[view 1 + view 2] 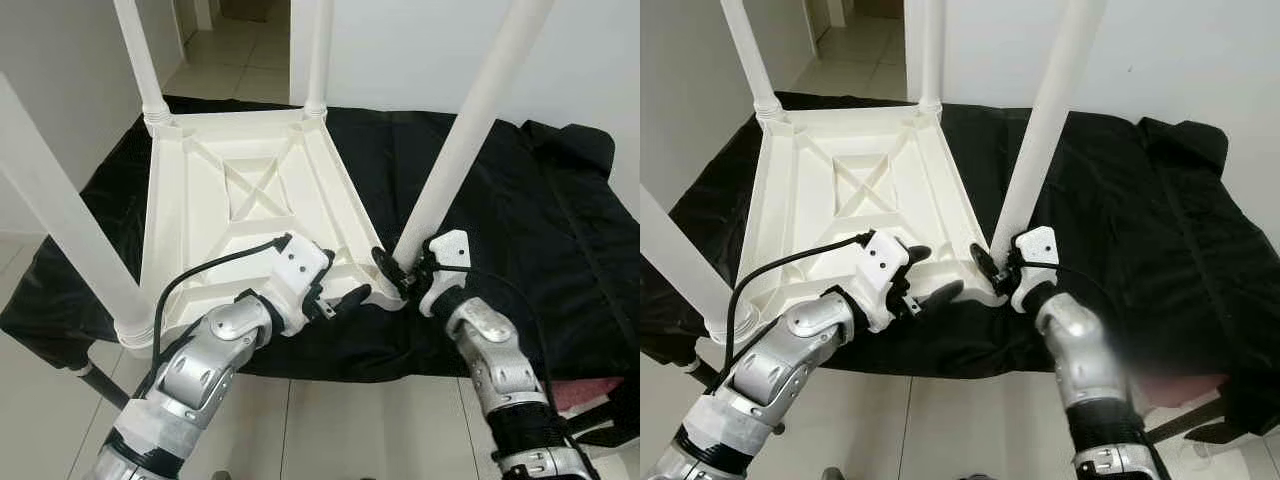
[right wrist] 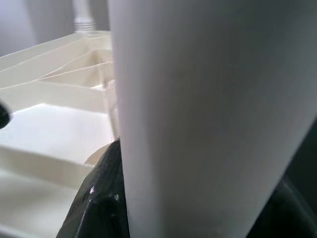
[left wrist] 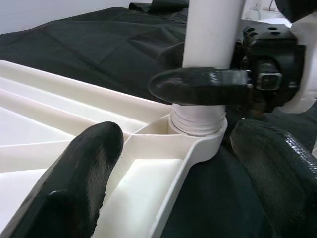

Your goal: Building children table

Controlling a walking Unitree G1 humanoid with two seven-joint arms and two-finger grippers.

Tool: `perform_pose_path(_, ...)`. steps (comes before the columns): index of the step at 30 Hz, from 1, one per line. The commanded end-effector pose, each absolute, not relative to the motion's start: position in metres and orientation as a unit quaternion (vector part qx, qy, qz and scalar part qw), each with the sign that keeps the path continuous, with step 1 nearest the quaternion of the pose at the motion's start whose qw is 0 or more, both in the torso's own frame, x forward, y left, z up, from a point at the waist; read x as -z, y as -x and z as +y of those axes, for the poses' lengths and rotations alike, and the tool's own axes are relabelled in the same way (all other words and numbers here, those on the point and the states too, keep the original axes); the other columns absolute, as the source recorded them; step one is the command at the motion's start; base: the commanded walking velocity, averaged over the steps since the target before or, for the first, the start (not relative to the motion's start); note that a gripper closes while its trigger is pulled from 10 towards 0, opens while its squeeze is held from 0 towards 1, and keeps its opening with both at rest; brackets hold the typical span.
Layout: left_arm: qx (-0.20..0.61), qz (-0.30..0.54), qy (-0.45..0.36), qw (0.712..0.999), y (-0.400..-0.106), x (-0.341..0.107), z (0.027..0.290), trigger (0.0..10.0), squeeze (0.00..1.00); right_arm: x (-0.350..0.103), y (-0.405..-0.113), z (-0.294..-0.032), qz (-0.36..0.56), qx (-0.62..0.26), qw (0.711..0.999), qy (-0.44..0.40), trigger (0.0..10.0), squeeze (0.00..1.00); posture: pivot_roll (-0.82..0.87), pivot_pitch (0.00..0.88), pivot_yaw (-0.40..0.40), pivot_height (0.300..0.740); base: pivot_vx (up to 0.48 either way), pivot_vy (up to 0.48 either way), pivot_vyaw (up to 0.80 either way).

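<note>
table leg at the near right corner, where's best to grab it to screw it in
Low on the round shaft, just above the threaded collar, where the right claw already clamps the table leg. Come from the near, open side: the leg stands upright in the corner socket of the upturned tabletop, with ribs crowding the inner side. The left claw straddles the tabletop's rim beside it.

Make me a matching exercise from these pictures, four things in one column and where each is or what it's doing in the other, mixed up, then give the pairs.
Things
1. Right gripper
2. Left gripper
3. Tabletop
4. Black cloth

States
A. Lies upside down, legs pointing up
B. Shut on the near right leg close above its socket
C. Spread under the tabletop
D. Open, fingers either side of the tabletop's near corner

Pairs: 1-B, 2-D, 3-A, 4-C
</note>
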State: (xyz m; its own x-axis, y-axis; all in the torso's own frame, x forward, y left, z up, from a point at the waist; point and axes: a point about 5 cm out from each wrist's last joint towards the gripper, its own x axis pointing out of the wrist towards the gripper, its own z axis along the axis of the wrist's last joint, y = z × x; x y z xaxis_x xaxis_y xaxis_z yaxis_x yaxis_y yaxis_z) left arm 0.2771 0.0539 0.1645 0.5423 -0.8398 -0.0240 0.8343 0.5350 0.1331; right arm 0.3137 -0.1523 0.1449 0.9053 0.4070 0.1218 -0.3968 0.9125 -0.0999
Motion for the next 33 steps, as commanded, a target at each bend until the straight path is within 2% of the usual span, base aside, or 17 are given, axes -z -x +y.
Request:
perform_pose_path(1,0.493,-0.017,-0.069,0.867,-0.275,-0.162,0.055,10.0,0.00,-0.149,-0.314,-0.155,-0.075,-0.183,0.980,0.030,10.0,0.00,-0.03,0.058,-0.038,0.740,0.000,0.000,0.00)
perform_pose_path(5,0.492,-0.017,-0.069,0.868,-0.275,-0.162,0.055,10.0,0.00,-0.150,-0.311,-0.150,-0.081,-0.160,0.984,0.015,10.0,0.00,-0.03,0.060,-0.039,0.740,0.000,0.000,0.00)
perform_pose_path(7,0.493,-0.015,-0.070,0.867,-0.274,-0.161,0.054,10.0,0.00,-0.147,-0.302,-0.132,-0.072,-0.083,0.994,-0.023,10.0,0.00,-0.03,0.066,-0.049,0.740,0.000,0.000,0.00)
perform_pose_path(11,0.494,-0.015,-0.070,0.866,-0.273,-0.160,0.054,10.0,0.00,-0.145,-0.300,-0.128,-0.065,-0.059,0.996,-0.035,10.0,0.00,-0.03,0.066,-0.049,0.740,0.000,0.000,0.00)
perform_pose_path(13,0.488,-0.018,-0.075,0.869,-0.276,-0.161,0.056,10.0,0.00,-0.140,-0.299,-0.122,-0.053,-0.001,0.997,-0.051,10.0,0.00,-0.01,0.067,-0.062,0.740,0.000,0.000,0.00)
perform_pose_path(16,0.480,-0.021,-0.078,0.874,-0.280,-0.163,0.058,10.0,0.00,-0.137,-0.298,-0.114,-0.043,0.042,0.996,-0.060,10.0,0.00,-0.01,0.069,-0.061,0.740,0.000,0.000,0.00)
perform_pose_path(21,0.478,-0.023,-0.075,0.875,-0.280,-0.165,0.059,10.0,0.00,-0.144,-0.298,-0.108,-0.067,0.013,0.997,-0.041,10.0,0.00,-0.02,0.069,-0.058,0.740,0.000,0.000,0.00)
perform_pose_path(29,0.480,-0.023,-0.078,0.874,-0.280,-0.164,0.058,10.0,0.00,-0.139,-0.297,-0.115,-0.043,0.026,0.998,-0.026,10.0,0.00,-0.02,0.068,-0.060,0.740,0.000,0.000,0.00)
perform_pose_path(30,0.480,-0.024,-0.078,0.874,-0.280,-0.164,0.058,10.0,0.00,-0.137,-0.298,-0.117,-0.037,0.027,0.999,-0.021,10.0,0.76,-0.02,0.067,-0.061,0.740,0.000,0.000,0.00)
perform_pose_path(31,0.480,-0.024,-0.078,0.874,-0.280,-0.164,0.058,10.0,0.00,-0.137,-0.299,-0.119,-0.038,0.025,0.999,-0.022,10.0,0.87,-0.01,0.067,-0.061,0.740,0.000,0.000,0.00)
perform_pose_path(32,0.480,-0.024,-0.078,0.874,-0.280,-0.164,0.058,10.0,0.00,-0.137,-0.299,-0.119,-0.038,0.025,0.999,-0.022,10.0,0.87,-0.01,0.067,-0.061,0.740,0.000,0.000,0.00)
perform_pose_path(33,0.480,-0.024,-0.078,0.873,-0.279,-0.164,0.058,10.0,0.00,-0.139,-0.298,-0.118,-0.048,0.000,0.998,-0.035,10.0,1.00,-0.02,0.066,-0.060,0.740,0.000,0.000,0.00)
